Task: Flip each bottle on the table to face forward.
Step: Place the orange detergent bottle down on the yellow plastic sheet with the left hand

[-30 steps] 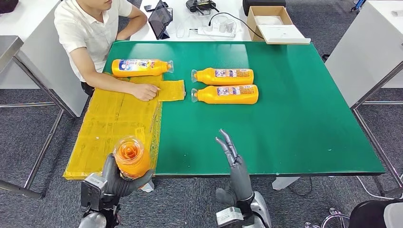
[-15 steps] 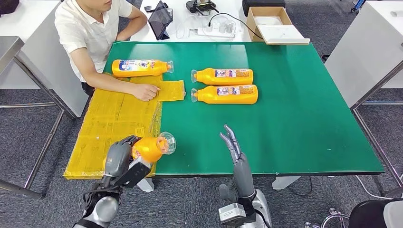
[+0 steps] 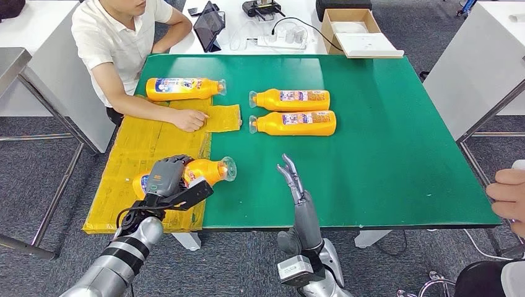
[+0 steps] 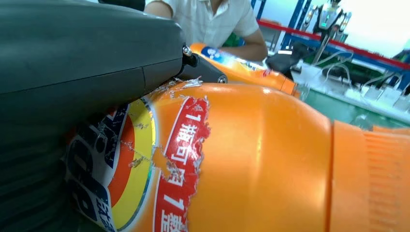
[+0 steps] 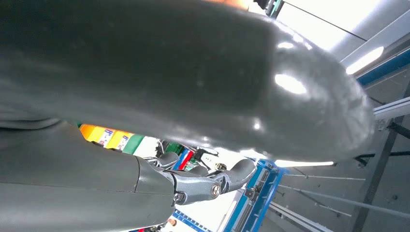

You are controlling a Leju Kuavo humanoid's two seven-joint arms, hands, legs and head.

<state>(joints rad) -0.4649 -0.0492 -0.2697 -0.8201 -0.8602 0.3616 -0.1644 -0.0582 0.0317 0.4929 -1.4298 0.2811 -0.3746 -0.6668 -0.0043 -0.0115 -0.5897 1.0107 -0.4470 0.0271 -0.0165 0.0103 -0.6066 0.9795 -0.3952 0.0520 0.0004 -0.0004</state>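
Note:
My left hand (image 3: 166,176) grips an orange bottle (image 3: 197,171) lying on its side on the yellow mat (image 3: 124,179), clear cap toward the right; close up its torn label (image 4: 145,169) faces the camera. My right hand (image 3: 292,181) stands open over the green table (image 3: 384,142), fingers straight and pointing away, holding nothing. Two orange bottles (image 3: 291,99) (image 3: 294,122) lie side by side at the table's middle, caps to the left. Another orange bottle (image 3: 182,88) lies at the far left with its label up.
A person in a white shirt (image 3: 114,37) sits at the far left, one hand (image 3: 189,119) resting on the mat. Another person's hand (image 3: 509,192) shows at the right edge. A cardboard box (image 3: 356,28) and cables lie on the white table behind.
My left hand has brought the bottle from upright at the table's near edge down onto the mat, lying with its cap to the right. My right hand moved slightly forward. A person's hand appeared at the right.

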